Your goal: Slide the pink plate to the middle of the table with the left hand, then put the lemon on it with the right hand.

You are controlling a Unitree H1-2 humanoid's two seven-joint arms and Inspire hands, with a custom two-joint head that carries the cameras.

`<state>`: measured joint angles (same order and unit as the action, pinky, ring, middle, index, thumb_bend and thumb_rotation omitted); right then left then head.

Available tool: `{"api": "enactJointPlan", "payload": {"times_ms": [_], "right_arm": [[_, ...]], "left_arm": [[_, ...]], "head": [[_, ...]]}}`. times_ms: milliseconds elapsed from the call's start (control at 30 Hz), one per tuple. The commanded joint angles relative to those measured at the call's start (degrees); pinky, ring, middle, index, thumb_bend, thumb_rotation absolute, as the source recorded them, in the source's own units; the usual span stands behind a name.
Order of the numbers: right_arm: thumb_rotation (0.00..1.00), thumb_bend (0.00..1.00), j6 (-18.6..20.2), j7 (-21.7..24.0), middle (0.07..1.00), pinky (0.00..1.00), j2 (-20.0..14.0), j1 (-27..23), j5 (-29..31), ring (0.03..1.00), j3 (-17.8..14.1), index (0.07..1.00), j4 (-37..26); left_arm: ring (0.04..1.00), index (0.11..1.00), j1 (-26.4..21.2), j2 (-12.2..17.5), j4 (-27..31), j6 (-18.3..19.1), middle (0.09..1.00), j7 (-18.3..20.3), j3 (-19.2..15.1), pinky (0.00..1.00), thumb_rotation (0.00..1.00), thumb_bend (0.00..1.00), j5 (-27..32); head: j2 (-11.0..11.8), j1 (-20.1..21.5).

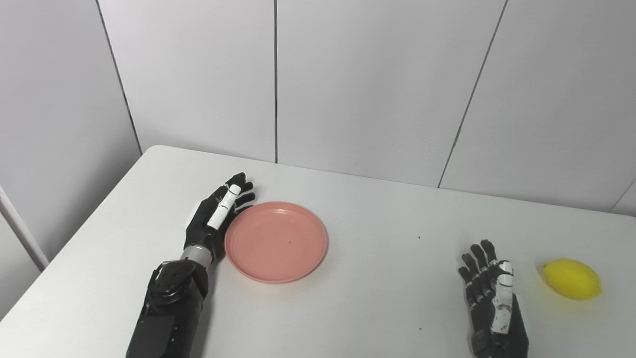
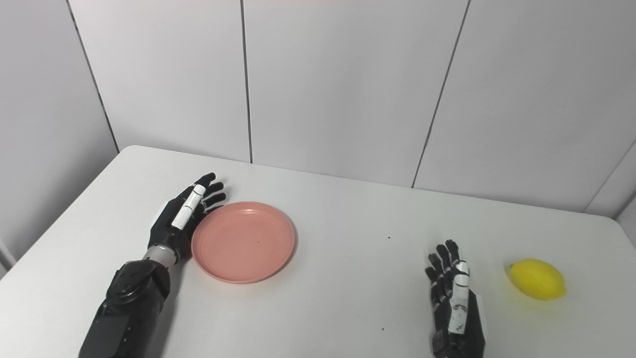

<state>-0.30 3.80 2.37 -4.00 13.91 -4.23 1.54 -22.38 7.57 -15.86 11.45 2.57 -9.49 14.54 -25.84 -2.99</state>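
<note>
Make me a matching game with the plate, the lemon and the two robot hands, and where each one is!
Things:
1. pink plate
2. lemon
3. left hand
4. right hand

Places:
A. far right on the table, alone
B. against the plate's left rim, fingers apart
C. left of the lemon, open, not touching it
D. left of the table's middle, nothing on it

Pairs: 1-D, 2-A, 3-B, 4-C

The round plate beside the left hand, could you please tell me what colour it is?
The round plate is plain salmon pink, clearest in the left eye view.
</note>
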Motion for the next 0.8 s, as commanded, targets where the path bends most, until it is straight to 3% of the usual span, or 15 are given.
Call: {"api": "enactJointPlan", "payload": {"times_ms": [0,100,300,433,767], "right_arm": [[0.99,0.68,1.30,0.15,0.965,0.99,1.82,3.95,0.39,0.959,0.92,0.969,3.49],[1.00,0.68,0.87,0.41,0.967,0.99,1.71,3.90,0.34,0.967,1.11,0.978,3.63],[1.00,0.68,0.68,0.14,0.964,0.99,1.91,3.67,0.36,0.961,1.14,0.973,3.75],[1.00,0.69,0.42,0.21,0.966,0.99,1.83,3.69,0.24,0.962,1.23,0.975,3.75],[1.00,0.68,-0.14,0.24,0.958,0.97,1.41,3.55,-0.18,0.959,1.17,0.970,4.11]], "left_arm": [[0.816,0.807,0.21,-1.01,-0.83,0.66,0.825,-0.33,1.03,0.75,0.63,0.75,-0.88],[0.805,0.809,0.21,-1.78,-1.20,0.26,0.825,-0.79,1.50,0.73,0.65,0.76,-1.80],[0.836,0.816,0.26,-2.95,-1.81,-0.34,0.832,-1.32,2.09,0.89,0.66,0.73,-2.92],[0.858,0.807,0.46,-3.74,-2.01,-0.67,0.834,-1.74,2.27,0.93,0.66,0.74,-3.23],[0.843,0.818,0.89,-6.26,-1.79,-1.44,0.831,-2.99,2.39,0.87,0.68,0.73,-3.31]], "head": [[-0.11,0.00],[-0.12,0.06],[-0.09,0.33],[-0.14,0.42],[-0.42,0.27]]}}
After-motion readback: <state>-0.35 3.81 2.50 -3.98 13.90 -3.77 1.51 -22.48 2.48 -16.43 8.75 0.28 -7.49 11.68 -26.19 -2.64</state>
